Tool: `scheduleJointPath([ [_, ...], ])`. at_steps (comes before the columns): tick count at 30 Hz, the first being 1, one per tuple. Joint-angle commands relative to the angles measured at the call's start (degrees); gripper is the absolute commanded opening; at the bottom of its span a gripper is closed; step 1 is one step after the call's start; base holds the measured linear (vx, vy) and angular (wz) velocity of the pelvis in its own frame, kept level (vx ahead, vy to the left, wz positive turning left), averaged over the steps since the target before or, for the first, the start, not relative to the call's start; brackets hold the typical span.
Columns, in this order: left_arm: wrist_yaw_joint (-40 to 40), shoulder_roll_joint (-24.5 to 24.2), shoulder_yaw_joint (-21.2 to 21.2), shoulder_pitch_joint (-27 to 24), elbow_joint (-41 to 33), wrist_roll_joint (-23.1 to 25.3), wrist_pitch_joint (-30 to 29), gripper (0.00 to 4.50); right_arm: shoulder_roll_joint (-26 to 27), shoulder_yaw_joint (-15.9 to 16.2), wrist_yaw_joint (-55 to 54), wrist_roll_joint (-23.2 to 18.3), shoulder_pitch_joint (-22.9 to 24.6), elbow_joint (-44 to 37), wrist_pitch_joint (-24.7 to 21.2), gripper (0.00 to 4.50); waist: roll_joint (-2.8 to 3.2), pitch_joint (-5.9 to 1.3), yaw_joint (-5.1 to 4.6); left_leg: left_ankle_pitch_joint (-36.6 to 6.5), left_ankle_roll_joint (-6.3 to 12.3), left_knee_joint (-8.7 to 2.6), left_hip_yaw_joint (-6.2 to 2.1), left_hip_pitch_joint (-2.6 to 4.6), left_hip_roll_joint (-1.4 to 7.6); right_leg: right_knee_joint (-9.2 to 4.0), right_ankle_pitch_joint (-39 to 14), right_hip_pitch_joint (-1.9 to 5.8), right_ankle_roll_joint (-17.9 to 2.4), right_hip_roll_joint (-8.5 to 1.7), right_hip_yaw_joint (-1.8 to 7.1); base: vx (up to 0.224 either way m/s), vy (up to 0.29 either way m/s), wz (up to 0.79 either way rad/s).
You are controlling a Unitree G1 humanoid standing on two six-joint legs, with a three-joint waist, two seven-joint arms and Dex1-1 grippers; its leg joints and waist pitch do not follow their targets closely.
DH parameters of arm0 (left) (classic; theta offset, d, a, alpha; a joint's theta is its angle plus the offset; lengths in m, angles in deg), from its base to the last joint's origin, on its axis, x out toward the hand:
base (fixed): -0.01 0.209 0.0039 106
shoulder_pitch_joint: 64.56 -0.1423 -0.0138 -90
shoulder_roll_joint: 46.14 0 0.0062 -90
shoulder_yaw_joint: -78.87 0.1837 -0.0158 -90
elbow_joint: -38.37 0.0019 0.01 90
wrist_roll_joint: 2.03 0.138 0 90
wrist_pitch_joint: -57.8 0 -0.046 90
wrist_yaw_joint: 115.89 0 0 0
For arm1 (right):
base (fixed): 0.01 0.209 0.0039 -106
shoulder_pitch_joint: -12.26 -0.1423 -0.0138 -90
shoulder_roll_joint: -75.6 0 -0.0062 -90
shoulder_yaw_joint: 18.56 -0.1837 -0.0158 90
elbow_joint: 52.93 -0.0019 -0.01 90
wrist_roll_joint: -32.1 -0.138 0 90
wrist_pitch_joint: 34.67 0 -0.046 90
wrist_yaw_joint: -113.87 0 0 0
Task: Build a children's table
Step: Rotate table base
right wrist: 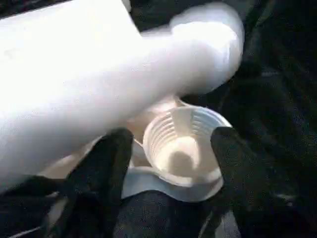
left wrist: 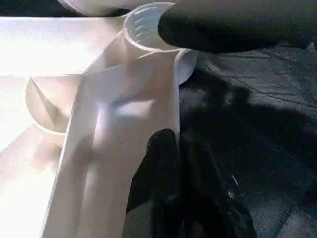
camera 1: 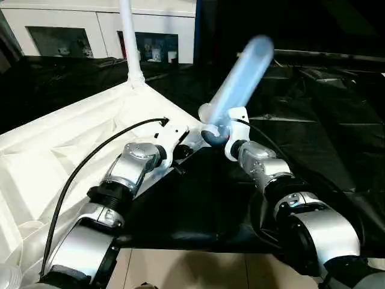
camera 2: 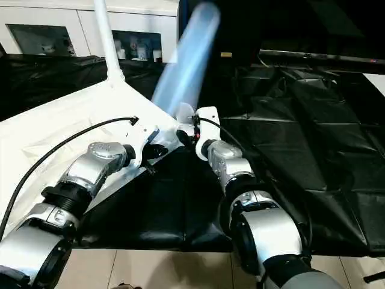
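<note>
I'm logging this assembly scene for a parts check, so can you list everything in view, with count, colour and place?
tabletop: one, white, lying underside up on the black sheet, at the robot's left.
fitted leg: one, white, standing upright in the tabletop's far corner.
loose leg: one, white, slanted above the near corner, blurred, its lower end at the right gripper.
corner socket: one, white, ribbed inside, empty, at the tabletop's near corner.
black sheet: one, black, creased, spread under the tabletop and off to the right.
cabinet: one, white with glass doors, at the back.
floor: pale tiles, nearest the robot.
left gripper: black fingers, shut, at the tabletop's edge wall.
right gripper: black fingers, apart on either side of the corner socket.
</note>
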Motion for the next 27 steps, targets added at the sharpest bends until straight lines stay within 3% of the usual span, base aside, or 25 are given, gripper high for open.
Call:
scheduleJointPath([
  [1, -0.9, -0.3, 1.1, -1.4, -0.3, 0.7, -0.7, 0.00, -0.1, -0.3, 0.3, -0.5, 1.0, -1.6, -0.5, 2.52, -0.13, -4.35, 0.33, -4.9, 5.13, -3.00, -1.82, 0.73, 4.49, -2.52, -1.6, 3.63, -15.5, -5.39, 4.05, 0.000, 0.000, 0.00],
  [6, -0.8, -0.3, 1.4, -1.6, -0.7, 0.8, -2.2, 0.00, 0.0, -3.5, -6.5, -2.6, 1.1, 0.2, -5.9, 2.38, -0.07, -4.33, 0.42, -5.4, 4.10, -3.10, -1.85, 0.92, 4.50, -2.64, -3.2, 3.56, -15.2, -5.36, 4.06, 0.000, 0.000, 0.00],
  [10, -0.9, -0.2, 1.3, -2.0, -1.3, 0.8, -2.6, 0.00, -0.3, -3.7, -6.9, -2.5, 1.6, 0.2, -6.2, 2.38, -0.05, -4.45, 0.44, -5.2, 3.34, -3.01, -1.83, 0.83, 4.39, -2.54, -2.9, 3.64, -14.9, -5.28, 4.02, 0.000, 0.000, 0.00],
  [17, -0.4, 0.0, 1.2, -2.5, -1.7, 1.0, -2.7, 0.00, -0.4, -3.7, -7.8, -2.6, 2.7, -1.9, -7.9, 2.38, -0.28, -4.46, 0.46, -4.5, 4.19, -2.90, -1.79, 0.83, 4.35, -2.44, -2.2, 3.65, -14.8, -5.23, 3.99, 0.000, 0.000, 0.00],
  [22, 0.1, 0.2, 1.0, -2.5, -1.6, 1.0, -2.6, 0.00, -1.1, -4.6, -9.1, -2.9, 2.6, -2.0, -7.2, 2.38, -0.37, -4.43, 0.55, -5.2, 3.70, -2.86, -1.77, 0.81, 4.30, -2.59, -3.9, 3.63, -14.4, -5.33, 4.01, 0.000, 0.000, 0.00],
  [27, 0.3, 0.0, 0.8, -2.7, -1.8, 0.9, -2.6, 0.00, -2.4, -5.7, -8.2, -3.9, 1.6, -3.0, -7.2, 2.79, -0.43, -4.49, 0.61, -4.7, 3.64, -2.77, -1.75, 0.81, 4.26, -2.48, -3.5, 3.63, -14.1, -5.25, 3.99, 0.000, 0.000, 0.00],
])
